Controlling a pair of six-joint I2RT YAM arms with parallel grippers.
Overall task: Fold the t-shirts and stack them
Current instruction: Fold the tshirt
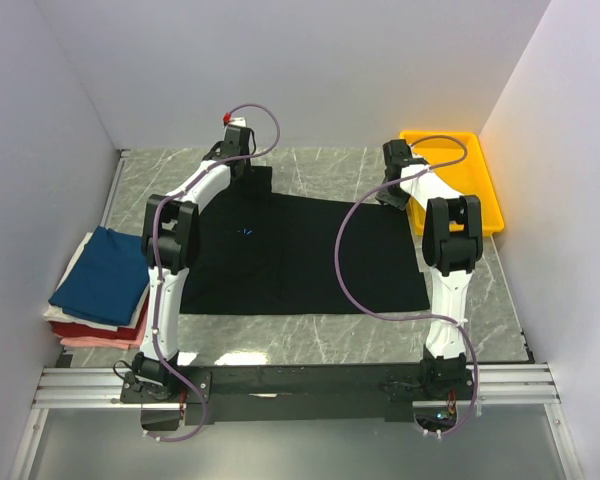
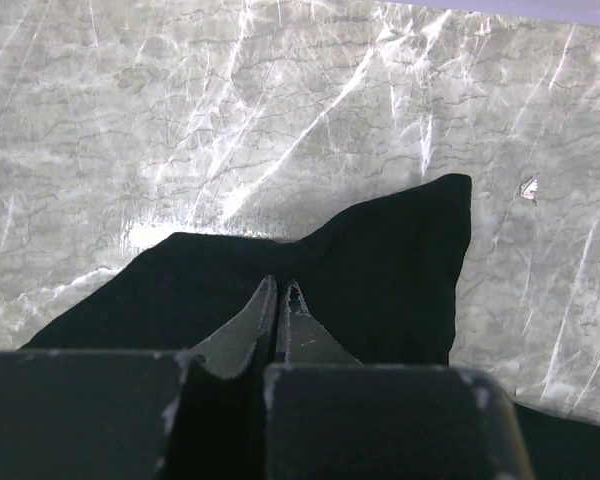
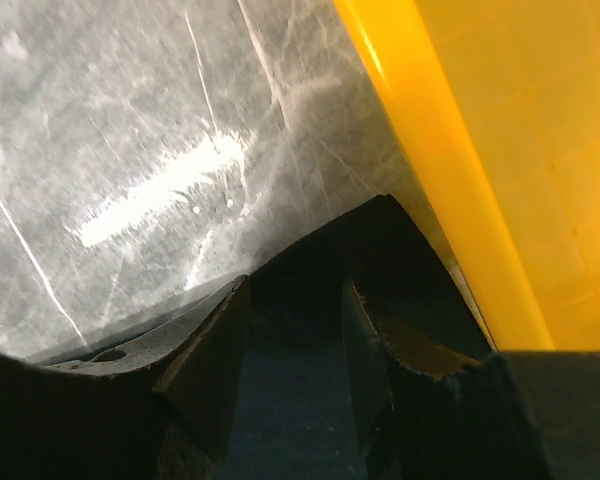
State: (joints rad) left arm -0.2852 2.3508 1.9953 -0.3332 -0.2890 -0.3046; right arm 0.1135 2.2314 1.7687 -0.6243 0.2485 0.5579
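The black t-shirt [image 1: 300, 255] lies spread flat in the middle of the marble table. My left gripper [image 1: 255, 182] is at its far left corner. In the left wrist view the gripper [image 2: 280, 287] is shut, pinching the black cloth [image 2: 380, 260], which rises in a fold at the tips. My right gripper [image 1: 390, 192] is at the far right corner. In the right wrist view the gripper [image 3: 292, 292] is open, its jaws either side of the cloth's corner [image 3: 370, 240]. Folded navy-blue [image 1: 105, 275], red [image 1: 90, 328] and pink [image 1: 95, 343] shirts are stacked at the left.
The yellow tray [image 1: 470, 180] stands at the back right, its rim [image 3: 450, 150] close beside my right gripper. White walls close in the table on the left, back and right. A metal rail runs along the near edge by the arm bases.
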